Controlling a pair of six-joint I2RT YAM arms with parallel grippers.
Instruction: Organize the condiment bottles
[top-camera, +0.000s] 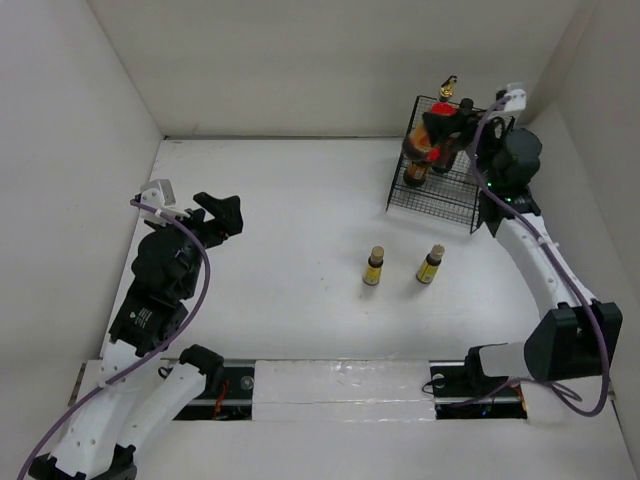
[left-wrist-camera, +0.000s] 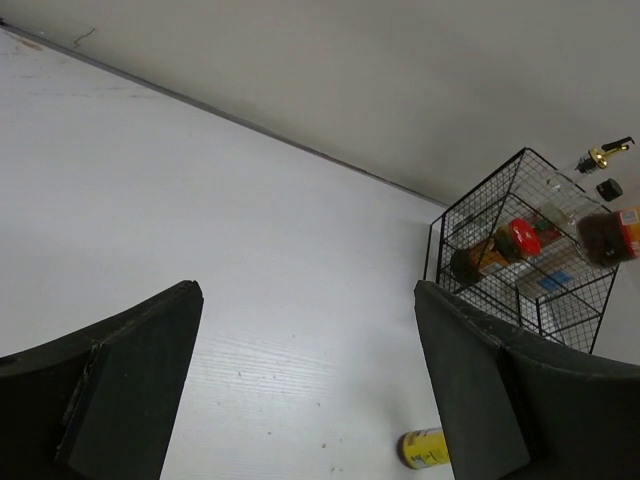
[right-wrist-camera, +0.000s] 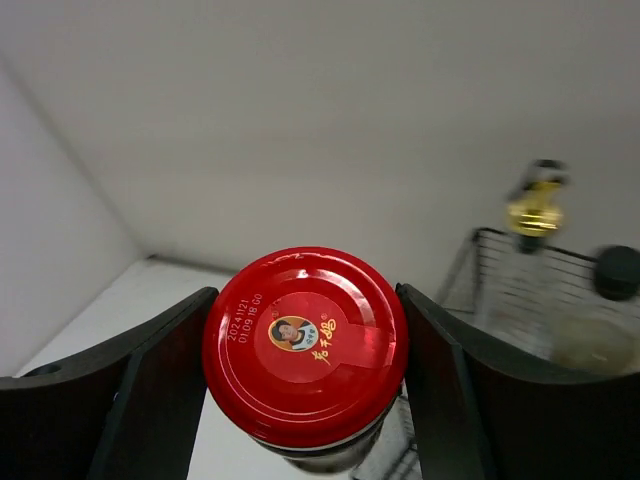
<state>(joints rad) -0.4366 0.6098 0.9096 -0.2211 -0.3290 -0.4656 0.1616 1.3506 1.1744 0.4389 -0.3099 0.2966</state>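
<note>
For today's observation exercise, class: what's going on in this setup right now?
The right pincer is shut on a red-lidded jar, holding it at the black wire basket in the far right corner, where other bottles already sit. Two small yellow bottles stand upright on the table, outside the basket. The left pincer hangs open and empty over the table's left side.

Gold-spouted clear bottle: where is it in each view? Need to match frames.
Top external: gold-spouted bottle at upper right, spout poking above the basket's far side.
Left wrist: near the right edge, upper part, above the basket.
Right wrist: right of the red-capped jar, blurred.
Shared landmark: black wire basket.
</note>
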